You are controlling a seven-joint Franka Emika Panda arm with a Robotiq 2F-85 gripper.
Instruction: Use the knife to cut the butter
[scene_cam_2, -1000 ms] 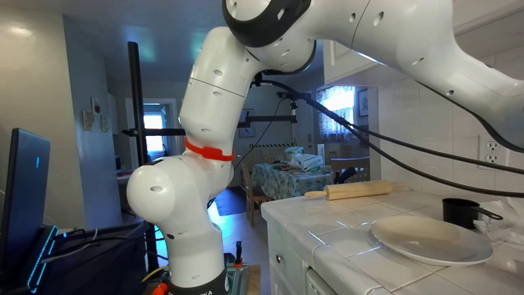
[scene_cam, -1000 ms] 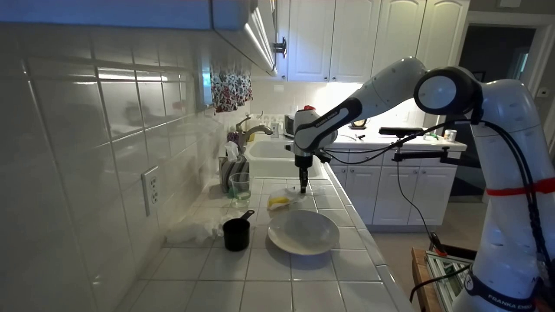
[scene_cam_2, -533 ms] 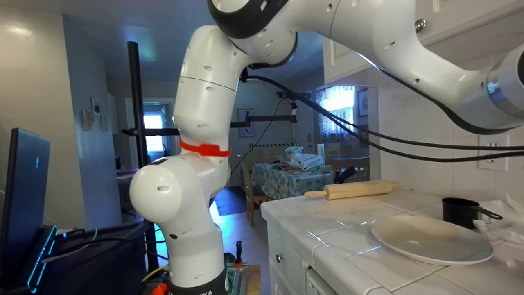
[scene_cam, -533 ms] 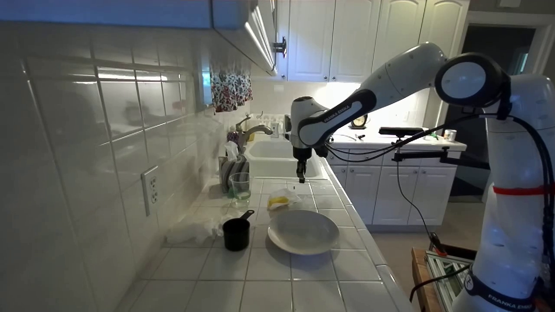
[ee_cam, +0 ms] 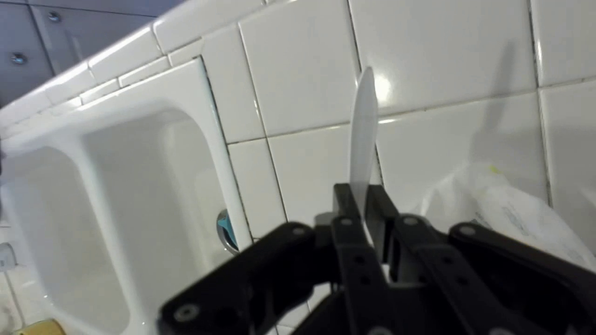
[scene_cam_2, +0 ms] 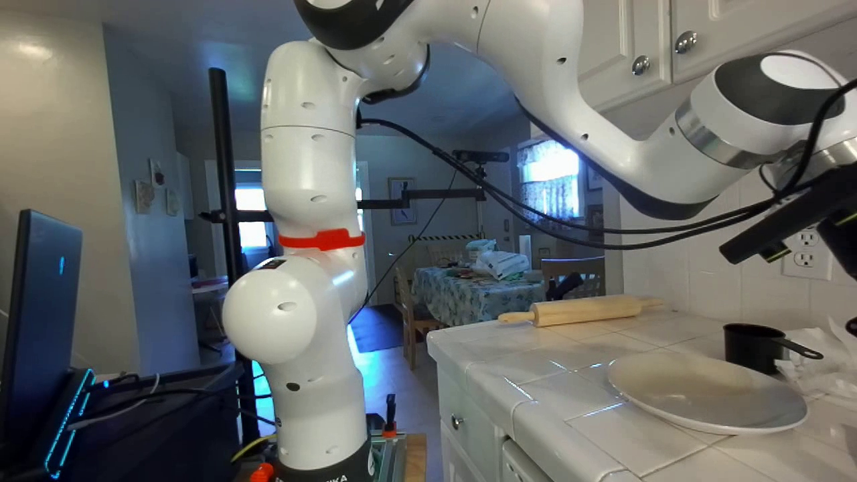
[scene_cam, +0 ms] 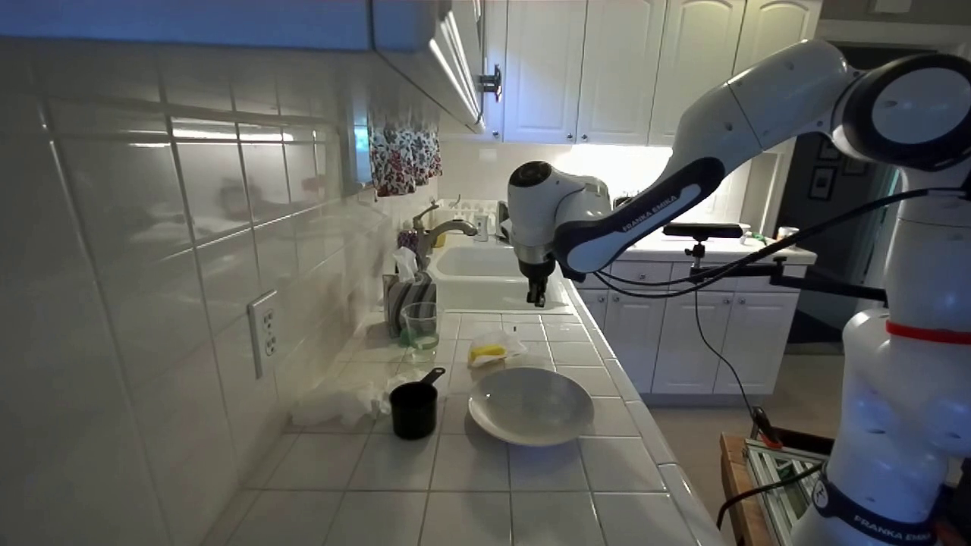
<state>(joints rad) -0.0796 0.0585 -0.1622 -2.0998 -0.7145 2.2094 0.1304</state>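
Observation:
The butter (scene_cam: 488, 352) is a small yellow block on a crumpled wrapper (scene_cam: 510, 343), behind the plate in an exterior view. My gripper (scene_cam: 536, 301) is above the counter near the sink's front edge, beyond the butter and a little to its right. In the wrist view my gripper (ee_cam: 358, 190) is shut on a translucent white knife (ee_cam: 364, 121), whose blade points up and away from the fingers. The wrapper (ee_cam: 517, 216) lies to the right of the fingers there, with only a small yellow spot showing. The knife cannot be made out in the exterior views.
A round white plate (scene_cam: 531, 409) and a black cup (scene_cam: 414, 409) stand in front of the butter. A clear glass (scene_cam: 421, 334) stands near the wall. The sink (ee_cam: 153, 186) lies left of the gripper. A rolling pin (scene_cam_2: 589, 310) lies on the counter.
My gripper has risen from near the counter by the wrapper and moved back towards the sink, tilting. The arm has drawn towards its base. The butter, plate and cup have not moved.

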